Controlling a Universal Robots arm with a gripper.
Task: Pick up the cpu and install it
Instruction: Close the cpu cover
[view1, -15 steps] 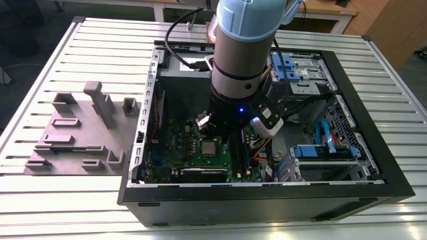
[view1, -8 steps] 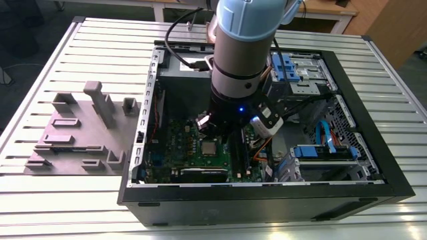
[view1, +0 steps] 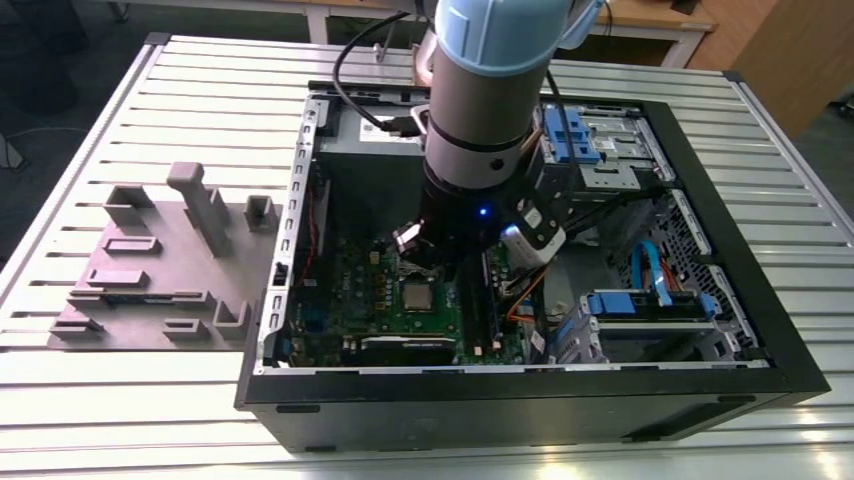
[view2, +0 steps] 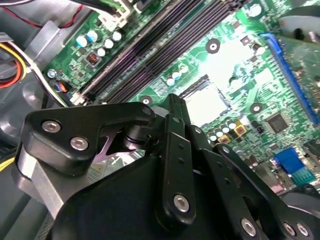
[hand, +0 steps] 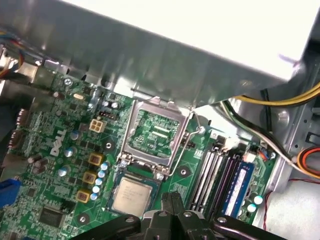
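Closest to my lens in the second wrist view is the black linkage of the gripper (view2: 174, 102). I am reading its two fingers as pressed together with nothing between them. In the first wrist view the tips are likewise meeting in a thin seam. I am holding those tips low over the motherboard (hand: 60, 150), inside the open computer case (view1: 534, 400).

The cpu (hand: 131, 196) is lying flat in its seat on the board, silvery top up, just beside the fingertips. I cannot tell whether they are touching its edge. The retention frame (hand: 155, 131) is standing hinged up and open right next to the chip, and the memory slots (hand: 215, 175) are running alongside.

I am judging the carrying part as done, since the chip is looking square and seated and the claw is holding nothing. What is in hand is the tail of the install, with the frame not yet lowered over the chip. Any further move is calling for a slow, fine touch. The tips are sitting close to the chip's edge and to the frame's thin metal, so a sideways nudge could be shifting the cpu off its seat or snagging the frame.
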